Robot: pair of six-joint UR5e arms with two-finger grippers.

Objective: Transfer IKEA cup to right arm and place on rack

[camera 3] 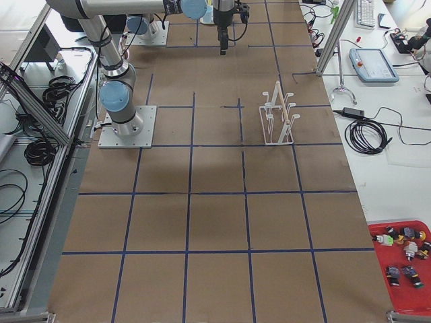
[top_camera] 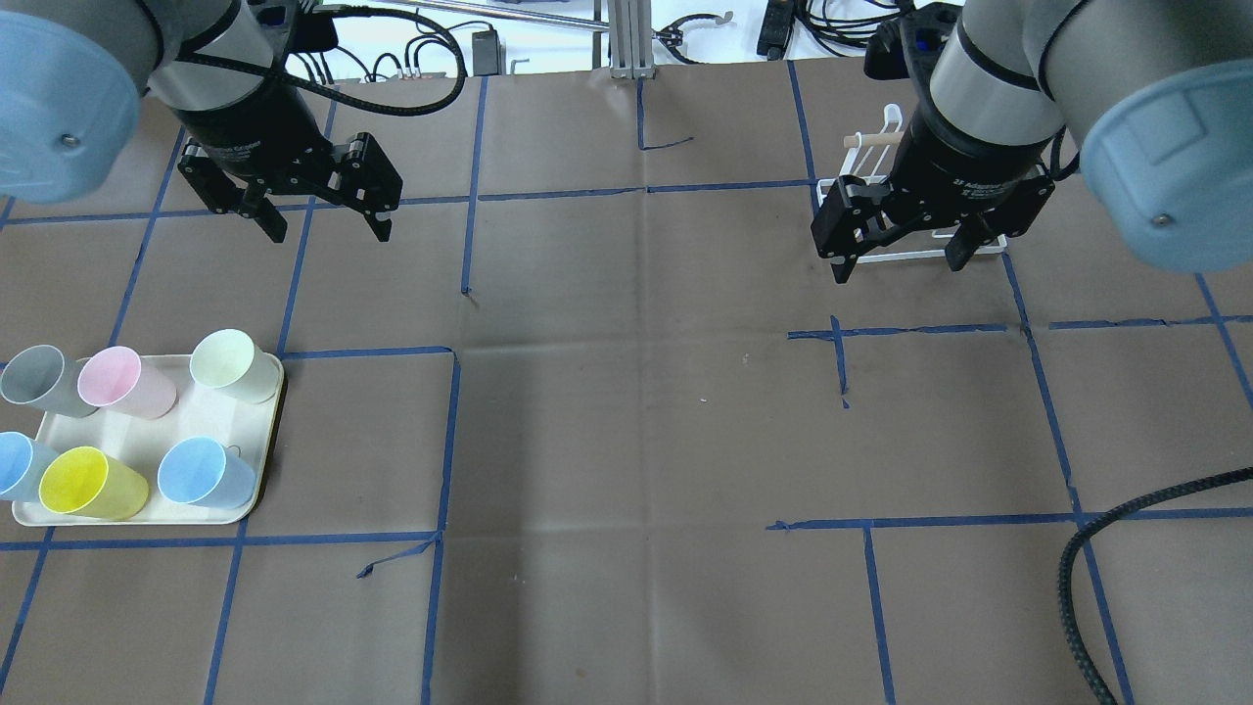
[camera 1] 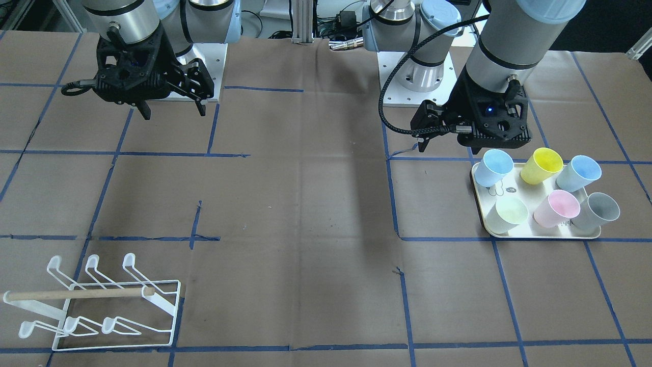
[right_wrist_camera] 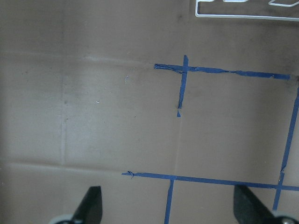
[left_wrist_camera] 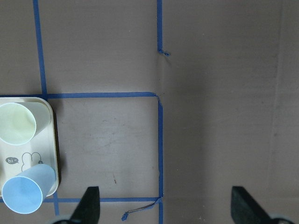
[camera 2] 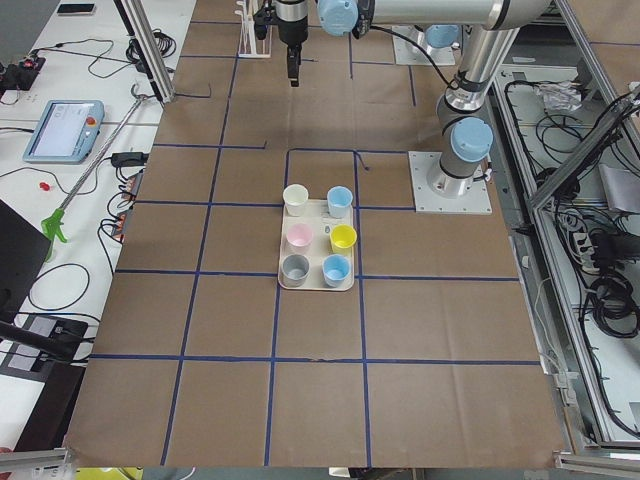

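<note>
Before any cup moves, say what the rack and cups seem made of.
Rack: thin bent rods, glossy white, likely coated metal wire. Its dowel: tan and matte, looks like bare wood. Cups: smooth, evenly pastel, matte, probably plastic.

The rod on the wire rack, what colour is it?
Light wooden brown. The rod lies across the white rack. The exterior front-facing view shows it best.

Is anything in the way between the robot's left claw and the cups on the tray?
Nothing visible is in the way. The left gripper hangs open over the table, off to one side of the tray. The six cups stand on it with nothing over them.
</note>
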